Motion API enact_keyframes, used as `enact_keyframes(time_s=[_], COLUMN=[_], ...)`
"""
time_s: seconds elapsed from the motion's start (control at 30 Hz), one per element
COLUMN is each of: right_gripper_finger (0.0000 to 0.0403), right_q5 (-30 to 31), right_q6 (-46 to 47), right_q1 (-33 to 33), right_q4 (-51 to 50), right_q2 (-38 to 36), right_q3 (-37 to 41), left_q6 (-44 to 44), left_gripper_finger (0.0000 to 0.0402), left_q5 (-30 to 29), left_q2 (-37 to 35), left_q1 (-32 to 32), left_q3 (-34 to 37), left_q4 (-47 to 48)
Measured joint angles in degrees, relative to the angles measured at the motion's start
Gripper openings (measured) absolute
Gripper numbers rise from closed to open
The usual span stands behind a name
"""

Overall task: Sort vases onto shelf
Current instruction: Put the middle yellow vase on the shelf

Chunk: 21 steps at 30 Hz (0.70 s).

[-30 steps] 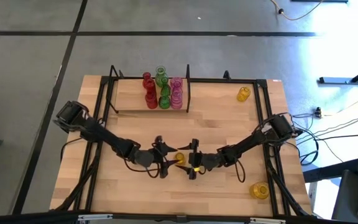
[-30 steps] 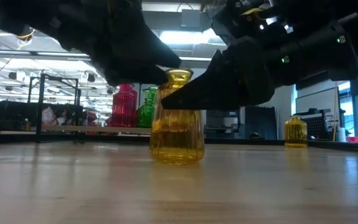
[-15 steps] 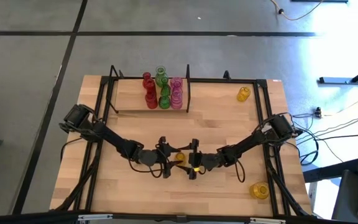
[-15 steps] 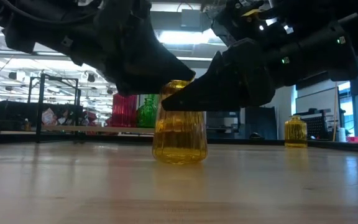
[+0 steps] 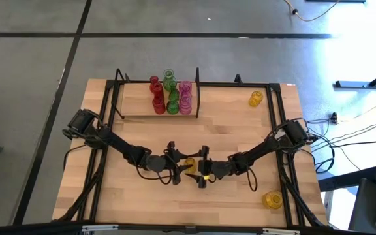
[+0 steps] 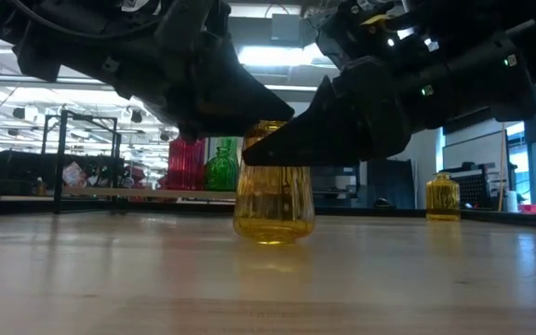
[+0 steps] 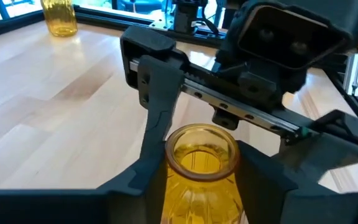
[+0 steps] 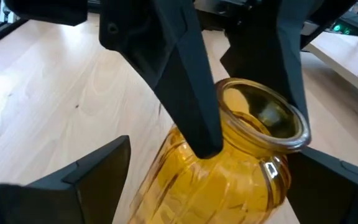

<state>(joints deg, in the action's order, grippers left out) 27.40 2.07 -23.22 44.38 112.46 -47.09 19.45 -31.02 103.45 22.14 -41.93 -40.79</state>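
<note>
Two robot arms are meeting over a yellow vase [image 5: 189, 167] standing at the middle of the wooden table [image 5: 240, 130]. The left gripper [image 5: 177, 169] is closing around the vase's neck, its dark fingers [image 8: 188, 93] lying on either side of the rim in the right wrist view. The right gripper [image 5: 200, 173] is sitting just beside the vase from the other side, its fingers spread wide and flanking the ribbed glass without clamping it. In the low view the vase [image 6: 273, 191] appears to be resting on the tabletop, though it is hard to tell whether its base is touching.

At the back of the table, the shelf [image 5: 136, 104] is holding a tight cluster of vases in three short rows: red [image 5: 156, 96], green [image 5: 170, 93] and pink [image 5: 185, 96], all close to the black end divider [image 5: 196, 98]. Two more yellow vases are standing well apart from the action, one near the table's far right corner [image 5: 256, 98] and one near its front right corner [image 5: 272, 199].
</note>
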Motion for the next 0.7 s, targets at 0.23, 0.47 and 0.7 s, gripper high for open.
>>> enact_keyframes(time_s=[0.23, 0.47, 0.7], right_gripper_finger=[0.0363, 0.0363, 0.0363], right_q5=[1.6, 4.3, 8.7], right_q6=[-1.0, -6.3, -3.2], right_q1=[-2.2, -7.2, -10.7], right_q4=[-2.5, -13.5, -29.6], right_q2=[-3.4, -12.6, -20.4], right_q3=[0.1, 0.0, 0.0], left_q6=[0.0, 2.8, 10.0], left_gripper_finger=[0.0150, 0.0150, 0.0150], left_q5=[-0.1, -6.0, -9.0], left_q2=[-3.3, -12.7, -23.6], left_q1=[2.1, 6.4, 9.4], left_q3=[0.1, 0.1, 0.1], left_q4=[3.9, 15.6, 31.9])
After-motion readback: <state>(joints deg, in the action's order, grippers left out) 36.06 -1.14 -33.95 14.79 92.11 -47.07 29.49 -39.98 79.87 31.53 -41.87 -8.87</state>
